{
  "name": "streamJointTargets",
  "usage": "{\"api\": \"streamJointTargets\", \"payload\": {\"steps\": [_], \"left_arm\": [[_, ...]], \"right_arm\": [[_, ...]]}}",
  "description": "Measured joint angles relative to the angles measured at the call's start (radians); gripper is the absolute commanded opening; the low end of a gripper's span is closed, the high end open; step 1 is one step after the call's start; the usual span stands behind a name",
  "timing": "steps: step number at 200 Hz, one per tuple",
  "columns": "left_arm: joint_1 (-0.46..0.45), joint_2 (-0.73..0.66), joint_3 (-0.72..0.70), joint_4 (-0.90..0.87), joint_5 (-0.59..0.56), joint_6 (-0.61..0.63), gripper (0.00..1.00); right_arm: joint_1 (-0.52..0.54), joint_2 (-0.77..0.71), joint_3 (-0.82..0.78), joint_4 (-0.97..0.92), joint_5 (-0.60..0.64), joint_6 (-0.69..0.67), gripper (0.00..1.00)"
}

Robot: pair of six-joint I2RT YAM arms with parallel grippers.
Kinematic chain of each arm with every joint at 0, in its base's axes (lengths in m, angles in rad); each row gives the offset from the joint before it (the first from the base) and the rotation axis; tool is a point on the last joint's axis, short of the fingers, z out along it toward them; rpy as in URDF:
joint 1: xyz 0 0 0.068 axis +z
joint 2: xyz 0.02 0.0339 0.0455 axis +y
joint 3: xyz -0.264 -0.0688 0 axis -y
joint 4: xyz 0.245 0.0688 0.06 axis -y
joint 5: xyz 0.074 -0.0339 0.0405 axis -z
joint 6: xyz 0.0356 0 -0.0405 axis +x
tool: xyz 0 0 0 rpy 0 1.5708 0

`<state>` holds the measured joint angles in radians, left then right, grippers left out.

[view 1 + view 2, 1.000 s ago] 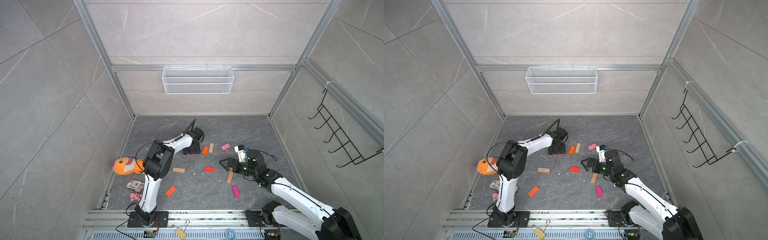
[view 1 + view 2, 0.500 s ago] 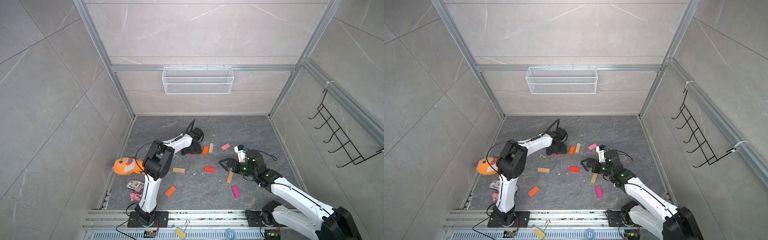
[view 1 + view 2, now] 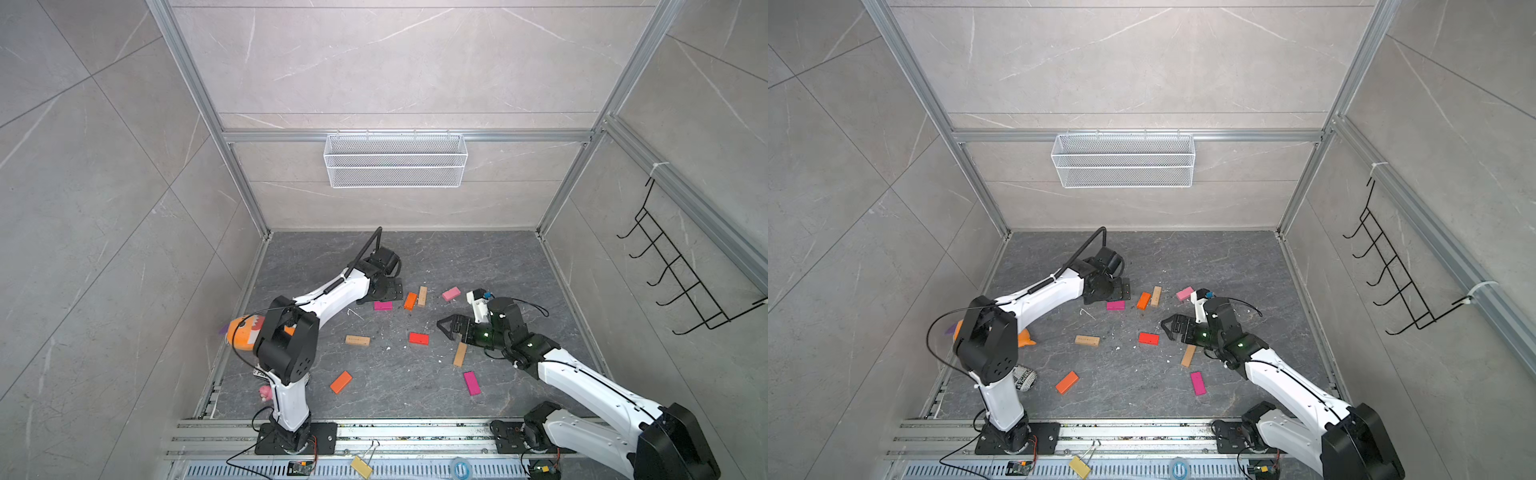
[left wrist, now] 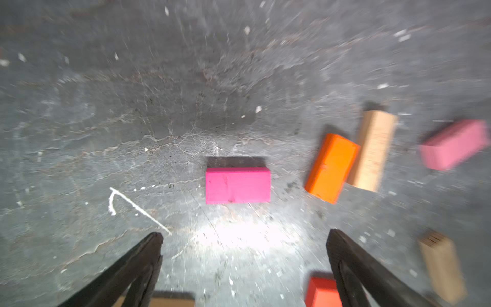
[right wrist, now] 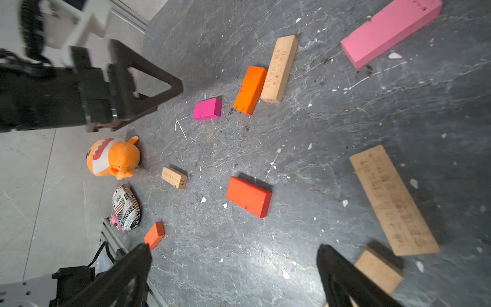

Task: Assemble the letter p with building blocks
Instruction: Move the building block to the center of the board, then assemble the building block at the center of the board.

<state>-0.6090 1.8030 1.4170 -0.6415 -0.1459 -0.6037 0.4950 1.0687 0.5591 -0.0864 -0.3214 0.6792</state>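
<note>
The building blocks lie loose and flat on the dark floor; they form no letter p. A magenta block (image 4: 238, 185) (image 3: 382, 306) lies free just ahead of my left gripper (image 4: 244, 239) (image 3: 392, 291), which is open and holds nothing. Beside it an orange block (image 3: 410, 301) leans against a tan block (image 3: 422, 296), with a light pink block (image 3: 451, 293) further right. My right gripper (image 5: 233, 252) (image 3: 446, 326) hovers open and empty near a red block (image 5: 249, 196) (image 3: 418, 338) and a tan block (image 3: 460, 354).
More blocks lie about: tan (image 3: 357, 340), orange (image 3: 341, 382), magenta (image 3: 472, 382). An orange plush fish (image 5: 113, 156) and a newsprint-patterned ball (image 5: 126, 207) sit by the left wall. A wire basket (image 3: 395, 160) hangs on the back wall.
My left gripper has opened wide, and the magenta block lies free on the floor in front of it. The right arm has not moved.
</note>
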Motion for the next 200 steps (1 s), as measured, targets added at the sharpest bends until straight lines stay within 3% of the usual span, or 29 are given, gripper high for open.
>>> {"api": "streamJointTargets", "payload": {"steps": [74, 151, 200], "left_arm": [[0.029, -0.377, -0.274, 0.069, 0.124, 0.053, 1.00], [0.343, -0.659, -0.459, 0.065, 0.453, 0.060, 1.00], [0.378, -0.695, -0.473, 0.024, 0.559, 0.116, 1.00]], "right_arm": [[0.124, 0.243, 0.250, -0.084, 0.122, 0.004, 0.84], [0.256, 0.572, 0.538, -0.194, 0.315, 0.006, 0.74], [0.262, 0.707, 0.639, -0.253, 0.402, 0.010, 0.69]]}}
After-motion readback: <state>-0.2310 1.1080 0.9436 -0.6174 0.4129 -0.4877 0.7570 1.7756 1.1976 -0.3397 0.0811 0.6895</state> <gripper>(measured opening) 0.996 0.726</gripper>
